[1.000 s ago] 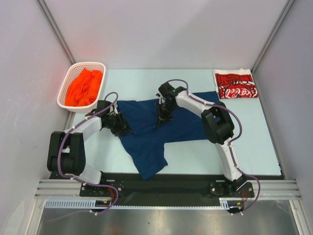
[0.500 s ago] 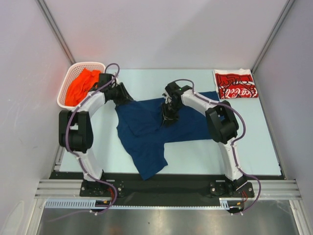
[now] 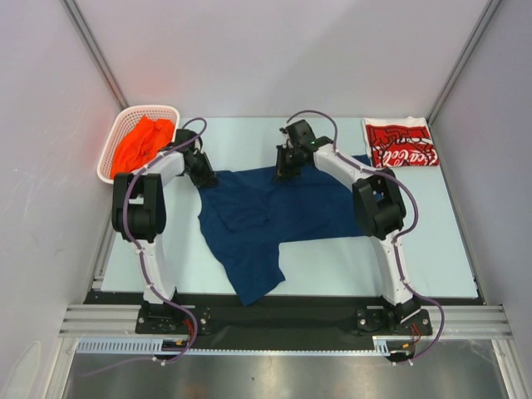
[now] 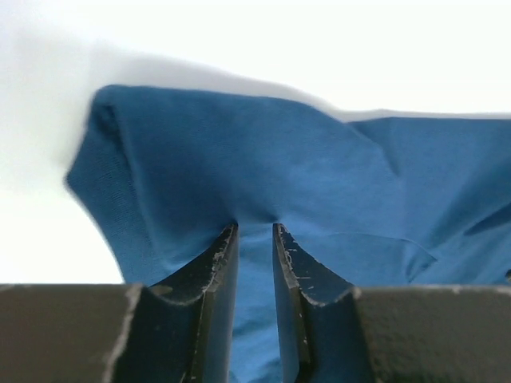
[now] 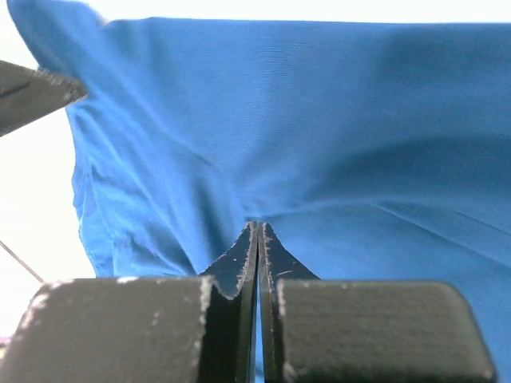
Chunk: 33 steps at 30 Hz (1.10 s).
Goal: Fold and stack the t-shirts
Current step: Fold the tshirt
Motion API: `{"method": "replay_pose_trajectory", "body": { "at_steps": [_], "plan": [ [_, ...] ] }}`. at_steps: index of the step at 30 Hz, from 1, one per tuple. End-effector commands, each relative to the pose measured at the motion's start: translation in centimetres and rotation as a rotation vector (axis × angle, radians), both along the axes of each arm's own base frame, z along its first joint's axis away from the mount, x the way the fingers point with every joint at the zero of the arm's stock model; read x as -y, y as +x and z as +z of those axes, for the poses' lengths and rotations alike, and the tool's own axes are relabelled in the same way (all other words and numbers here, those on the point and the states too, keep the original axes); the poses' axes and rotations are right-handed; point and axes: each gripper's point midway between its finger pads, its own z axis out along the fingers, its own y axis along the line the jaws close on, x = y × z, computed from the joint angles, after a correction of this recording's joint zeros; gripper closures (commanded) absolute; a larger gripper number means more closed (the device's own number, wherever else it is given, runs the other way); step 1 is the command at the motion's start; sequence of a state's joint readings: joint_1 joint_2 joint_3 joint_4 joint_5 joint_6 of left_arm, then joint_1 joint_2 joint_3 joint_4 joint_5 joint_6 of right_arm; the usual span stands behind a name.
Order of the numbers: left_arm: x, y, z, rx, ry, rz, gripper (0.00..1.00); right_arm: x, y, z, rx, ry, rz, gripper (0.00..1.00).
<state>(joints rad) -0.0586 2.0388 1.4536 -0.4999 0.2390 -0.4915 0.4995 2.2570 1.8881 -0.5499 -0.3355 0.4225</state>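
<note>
1. Top external view, progress: the red t-shirt (image 3: 401,143) lies folded in the upper right corner of the table (image 3: 349,266), so one of the three looks finished. The orange t-shirt (image 3: 141,145) sits crumpled in the white basket (image 3: 106,158) at upper left, untouched. The navy t-shirt (image 3: 266,220) is spread over the middle of the frame, rumpled, with one end trailing toward the lower centre. Its folding seems barely begun, and nothing is stacked yet.

2. Top external view, grippers: the left gripper (image 3: 204,170) sits on the navy t-shirt's upper left corner, just beside the basket. The right gripper (image 3: 285,166) sits on the shirt's upper edge near the centre. From here I cannot tell how wide either one stands.

3. Left wrist view: the left gripper's fingers (image 4: 219,263) are drawn close, leaving only a narrow gap. Navy cloth lies beneath the tips. It appears to be just over the shirt beside a rolled edge at the left of the frame, with bare table beyond it.

4. Right wrist view: the right gripper's fingers (image 5: 239,271) are pressed fully together. Creases in the navy cloth converge on their tips, but I judge that none of the shirt is caught there. Blue fabric fills nearly the whole frame.
</note>
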Motion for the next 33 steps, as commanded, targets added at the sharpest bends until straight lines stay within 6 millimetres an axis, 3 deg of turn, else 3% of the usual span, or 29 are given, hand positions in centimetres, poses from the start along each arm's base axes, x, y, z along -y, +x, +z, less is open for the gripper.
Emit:
{"method": "replay_pose_trajectory", "body": {
  "at_steps": [1,6,8,11,14,15,18,19,21,22,23,24,25,26,27,28,29,30,31,32,33],
  "plan": [
    [-1.9,1.1,0.9,0.005,0.076,0.02,0.72,-3.1,0.6,-0.2,0.086,0.046,0.074,1.0],
    [-3.4,1.3,-1.1,-0.042,0.085,0.033,0.72,-4.3,-0.3,-1.9,0.02,0.07,0.092,1.0],
    [-4.0,1.7,-1.2,-0.04,0.1,0.023,0.72,-3.6,0.0,-4.2,-0.007,0.017,0.06,1.0],
    [-4.2,2.1,-1.6,-0.054,0.113,0.0,0.71,-1.9,1.4,-5.5,0.006,-0.075,-0.002,1.0],
    [-4.4,3.0,-1.7,-0.046,0.13,-0.017,0.71,-0.4,2.9,-5.7,0.054,-0.178,-0.045,1.0],
    [-5.5,3.2,-1.6,-0.05,0.136,0.0,0.7,0.2,2.8,-6.3,0.045,-0.217,-0.052,1.0],
    [-6.2,4.1,-0.9,-0.031,0.153,-0.006,0.65,1.0,4.0,-5.3,0.09,-0.267,-0.061,1.0],
    [-6.1,4.3,0.1,-0.01,0.152,-0.01,0.59,0.8,4.4,-4.3,0.106,-0.257,-0.049,1.0],
    [-5.9,4.3,2.0,0.034,0.141,-0.007,0.53,0.1,3.6,-3.2,0.092,-0.232,-0.007,1.0],
    [-5.4,3.7,2.1,0.044,0.125,-0.009,0.47,-0.2,3.3,-1.5,0.113,-0.219,0.003,0.98],
    [-5.2,3.6,5.1,0.108,0.117,-0.006,0.45,-0.7,2.7,-0.6,0.114,-0.208,0.02,0.95],
    [-4.8,3.1,6.1,0.128,0.103,-0.008,0.43,-0.6,1.8,-0.1,0.099,-0.213,0.03,0.87],
    [-4.2,2.1,6.6,0.136,0.079,-0.014,0.39,-0.7,1.1,2.6,0.125,-0.19,0.031,0.83],
    [-3.8,1.4,9.2,0.187,0.069,-0.018,0.37,-0.7,-0.7,1.9,0.086,-0.191,0.055,0.79],
    [-3.6,0.0,9.2,0.177,0.06,-0.015,0.36,-0.8,-1.7,2.2,0.079,-0.165,0.069,0.69],
    [-2.0,-1.1,9.7,0.183,0.042,-0.05,0.35,-1.0,-2.8,2.4,0.057,-0.129,0.086,0.64],
    [-1.2,-2.0,11.9,0.235,0.011,-0.067,0.35,-1.3,-5.1,2.4,0.008,-0.064,0.132,0.57],
    [-0.5,-3.0,12.2,0.237,-0.018,-0.072,0.35,-1.5,-6.2,2.3,-0.017,-0.031,0.151,0.55],
    [0.3,-5.1,10.4,0.194,-0.047,-0.09,0.36,-1.7,-7.2,2.1,-0.047,-0.001,0.16,0.53],
    [1.5,-6.1,10.9,0.213,-0.102,-0.122,0.37,-2.2,-8.4,2.5,-0.066,0.051,0.189,0.52],
    [2.1,-8.3,10.2,0.198,-0.131,-0.137,0.39,-1.6,-9.4,1.3,-0.111,0.051,0.181,0.52]
  ]
}}
